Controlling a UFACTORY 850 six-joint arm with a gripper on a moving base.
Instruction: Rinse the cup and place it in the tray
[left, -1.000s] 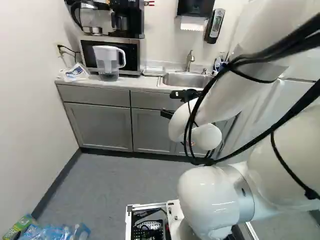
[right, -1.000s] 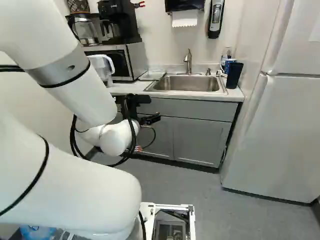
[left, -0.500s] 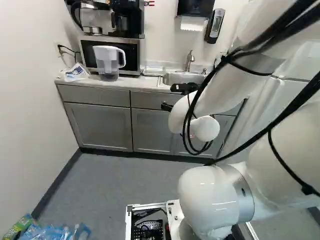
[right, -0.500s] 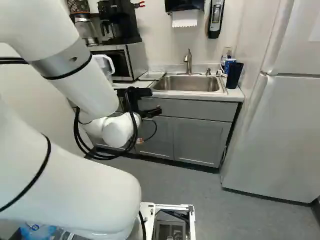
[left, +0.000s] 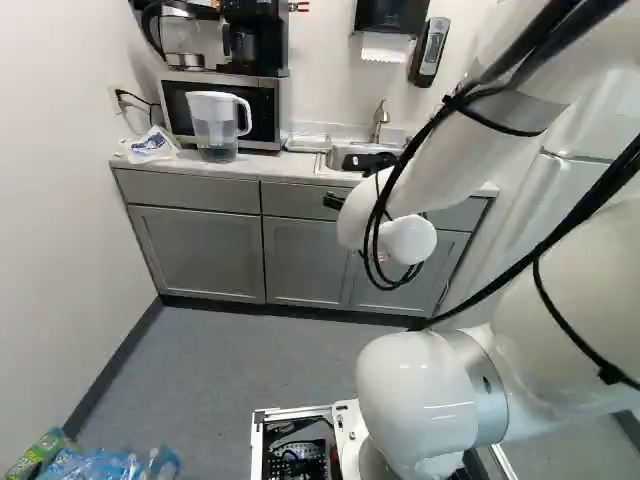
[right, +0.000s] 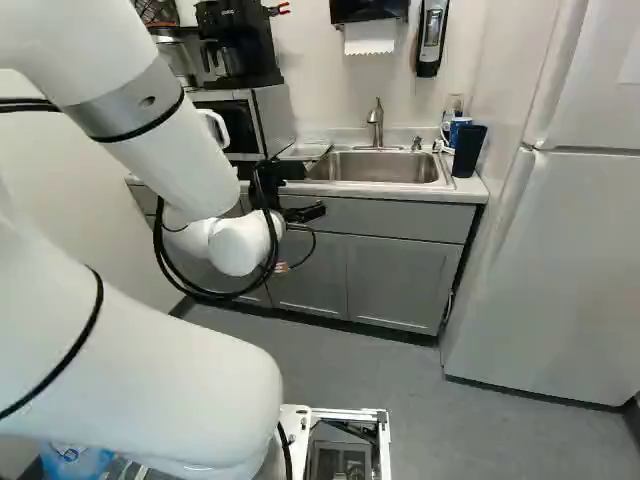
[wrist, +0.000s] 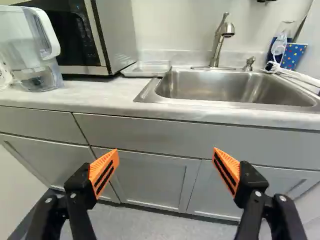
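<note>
A pale countertop (left: 240, 174) runs along a white wall (left: 50, 200) over grey cabinets (left: 195, 250), above a grey floor (left: 230, 370). In the left base view, a water pitcher (left: 215, 125) stands at the front of a microwave (left: 263, 110) that carries a coffee maker (left: 255, 38). A clear, shallow tray (left: 305, 142) lies between the microwave and the steel sink (left: 342, 153); the white arm (left: 450, 170) reaches across at the right. Colourful plastic packages (left: 95, 463) lie on the floor at the lower left.

In the right base view, a tall white fridge (right: 560, 270) stands to the right of the cabinets. A blue cup (right: 458, 128) and a dark tumbler (right: 468, 150) stand at the sink's right end, near a towel dispenser (right: 368, 10) and a soap dispenser (right: 431, 38) on the wall. The black gripper (right: 304, 213) is in front of the cabinets.

In the wrist view, the gripper (wrist: 166, 172) has its fingers spread wide with nothing between their orange pads (wrist: 105, 172). Ahead and higher are the sink, its faucet (wrist: 220, 40) and the tray; the cup, dotted, stands beside a white brush (wrist: 274, 67).
</note>
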